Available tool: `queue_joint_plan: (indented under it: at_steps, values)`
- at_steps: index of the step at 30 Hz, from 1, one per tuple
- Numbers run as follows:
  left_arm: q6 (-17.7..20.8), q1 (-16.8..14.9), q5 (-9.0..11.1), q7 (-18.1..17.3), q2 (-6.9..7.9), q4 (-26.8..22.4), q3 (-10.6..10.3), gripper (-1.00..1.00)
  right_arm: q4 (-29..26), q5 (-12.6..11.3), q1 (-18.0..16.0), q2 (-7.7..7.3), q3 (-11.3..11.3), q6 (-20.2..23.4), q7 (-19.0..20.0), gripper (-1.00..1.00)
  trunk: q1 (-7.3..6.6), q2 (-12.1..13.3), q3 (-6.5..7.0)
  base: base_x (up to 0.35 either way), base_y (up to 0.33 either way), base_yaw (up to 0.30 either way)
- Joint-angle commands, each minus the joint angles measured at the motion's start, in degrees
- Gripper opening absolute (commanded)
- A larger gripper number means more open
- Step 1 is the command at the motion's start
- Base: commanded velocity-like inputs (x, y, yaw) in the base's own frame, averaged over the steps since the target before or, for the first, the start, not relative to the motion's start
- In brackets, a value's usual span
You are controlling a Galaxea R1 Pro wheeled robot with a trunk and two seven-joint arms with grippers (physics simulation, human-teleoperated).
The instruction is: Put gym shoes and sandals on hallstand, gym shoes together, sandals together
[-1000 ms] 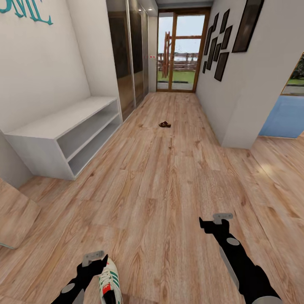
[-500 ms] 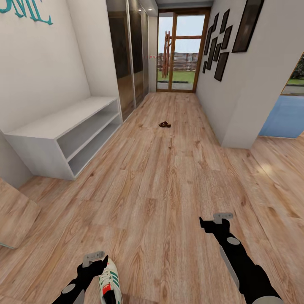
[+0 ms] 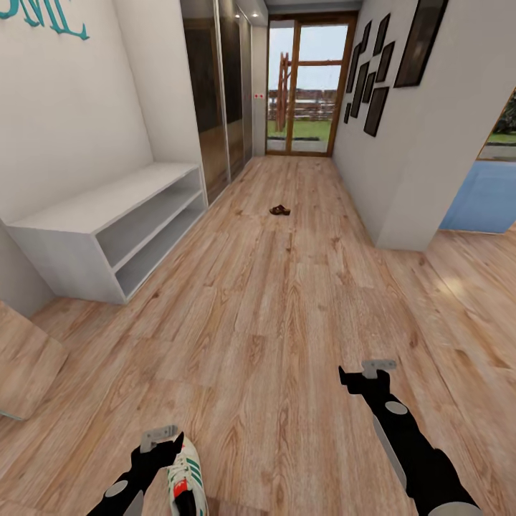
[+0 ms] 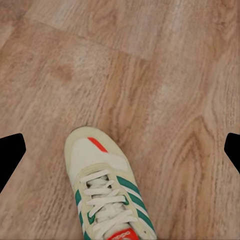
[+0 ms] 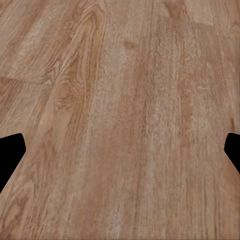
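Corridor floor [image 3: 287, 301], wood plank, runs to a glazed door. Pale-grey bench [image 3: 115, 229] with teal lettering above stands against the left wall. Right gripper [image 5: 120, 150] hangs over bare planks, jaws spread wide, holding nothing. Left gripper [image 4: 120, 150] likewise spread wide, grasping nothing; gym shoe [image 4: 105, 192] lies on the floor below and between its fingers, contact unclear. Small brown sandal [image 3: 279, 210] lies far down the corridor.
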Motion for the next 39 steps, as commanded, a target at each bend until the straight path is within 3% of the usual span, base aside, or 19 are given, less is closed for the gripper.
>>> queue_joint_plan:
  at_steps: [1,18,30,39]
  values:
    - [0.0,0.0,0.6,-0.6,-0.03,0.1,0.3,1.0,-0.1,0.1,0.0,-0.01,0.0,0.4,-0.2,1.0,0.22,-0.4,-0.23,0.0,0.0,0.0]
    - [0.5,0.0,0.6,-0.2,-0.07,0.2,0.3,1.0,-1.0,0.1,0.0,-0.01,0.1,0.6,-0.2,1.0,3.95,-7.3,-3.34,0.0,0.0,0.0]
    - [0.7,0.0,0.6,0.0,-0.05,0.6,0.5,1.0,-2.1,0.0,0.0,0.06,0.2,1.0,-0.3,1.0,6.58,-12.1,-6.35,0.0,0.0,0.0]
    - [0.2,0.0,0.7,-0.2,0.01,0.3,0.6,1.0,-3.2,0.0,0.0,0.07,0.2,3.3,-0.3,1.0,6.58,-12.1,-6.77,0.0,0.0,0.0]
